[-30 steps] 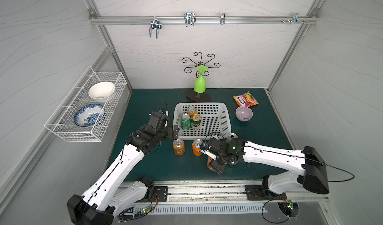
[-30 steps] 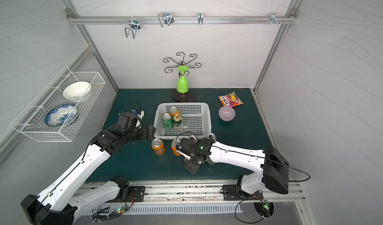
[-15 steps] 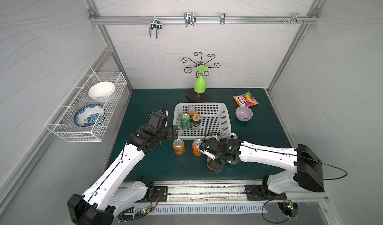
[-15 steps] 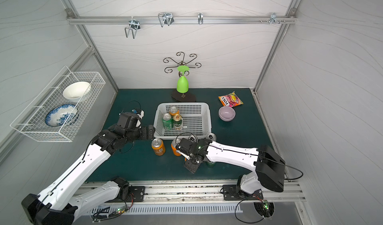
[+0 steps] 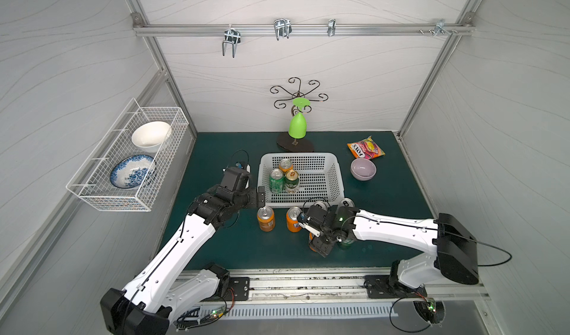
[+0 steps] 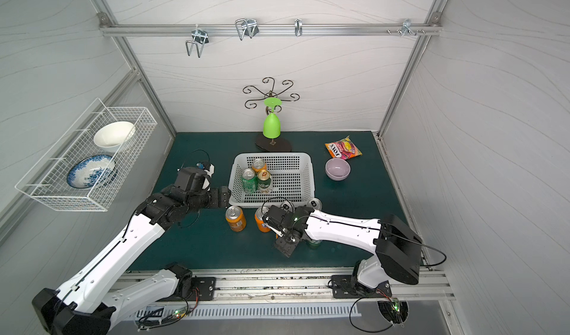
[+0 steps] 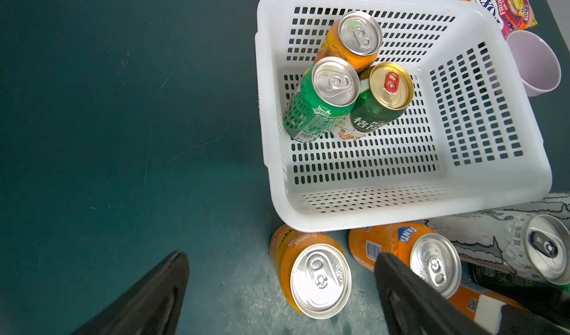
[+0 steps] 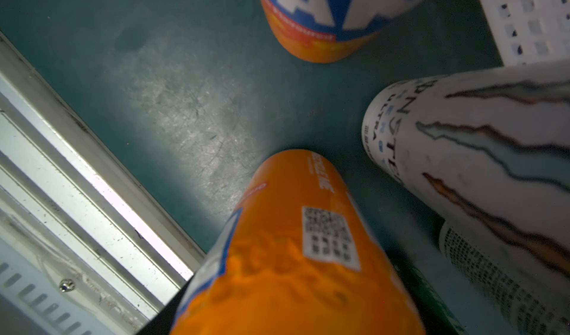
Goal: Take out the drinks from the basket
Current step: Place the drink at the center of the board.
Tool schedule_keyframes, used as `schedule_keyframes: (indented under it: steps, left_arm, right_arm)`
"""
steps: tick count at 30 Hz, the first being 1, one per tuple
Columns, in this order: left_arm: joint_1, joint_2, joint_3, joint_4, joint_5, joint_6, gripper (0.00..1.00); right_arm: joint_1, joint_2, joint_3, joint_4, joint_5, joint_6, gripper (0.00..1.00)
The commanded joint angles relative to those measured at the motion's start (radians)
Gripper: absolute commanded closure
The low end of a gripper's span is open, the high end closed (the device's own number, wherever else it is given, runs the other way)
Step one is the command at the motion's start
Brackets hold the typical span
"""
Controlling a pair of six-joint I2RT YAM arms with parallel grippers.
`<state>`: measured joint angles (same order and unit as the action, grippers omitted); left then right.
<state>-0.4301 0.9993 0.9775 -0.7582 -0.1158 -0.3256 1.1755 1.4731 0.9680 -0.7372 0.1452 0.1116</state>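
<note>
Holding three cans [image 5: 284, 179], basket [image 5: 336, 179]; left pincer [image 5: 260, 196] spread, right pincer [image 5: 319, 244] pinching orange can [image 8: 290, 256].

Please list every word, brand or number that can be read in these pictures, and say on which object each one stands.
"FOXS" and "FRUITS": snack packet.
"FANTA": orange can outside the basket.
"Sprite": green can in the basket.
"Grapefruit": other orange can outside.
"ULTRA": white can.
Chinese characters on the dark green gold-topped can: not readable to me.
Barcodes and small print: too small or blurred.
</note>
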Motion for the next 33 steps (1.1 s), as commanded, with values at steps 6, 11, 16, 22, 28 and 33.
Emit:
schedule_keyframes:
  steps: [6, 11, 16, 22, 28, 33]
  left_arm:
    - [0.005, 0.004, 0.009, 0.026, -0.007, 0.005, 0.02]
    - [0.005, 0.005, 0.009, 0.025, -0.008, 0.007, 0.02]
    - [0.005, 0.004, 0.010, 0.023, -0.009, 0.006, 0.01]
    - [0.005, 0.005, 0.012, 0.023, -0.010, 0.006, 0.02]
    - [0.005, 0.013, 0.018, 0.020, -0.011, 0.008, 0.02]
    - [0.005, 0.025, 0.036, 0.010, -0.006, 0.015, 0.02]
  right_arm:
    - [-0.006, -0.009, -0.005, 0.017, 0.012, 0.000, 0.22]
    - [-0.006, -0.037, 0.004, 0.002, 0.012, 0.001, 0.15]
    - [-0.006, -0.089, 0.031, -0.047, 0.001, 0.000, 0.11]
    - [-0.005, -0.170, 0.066, -0.127, 0.013, 0.002, 0.02]
    - [-0.011, -0.241, 0.124, -0.193, 0.018, -0.012, 0.01]
    - [-0.049, -0.298, 0.176, -0.227, -0.017, -0.045, 0.01]
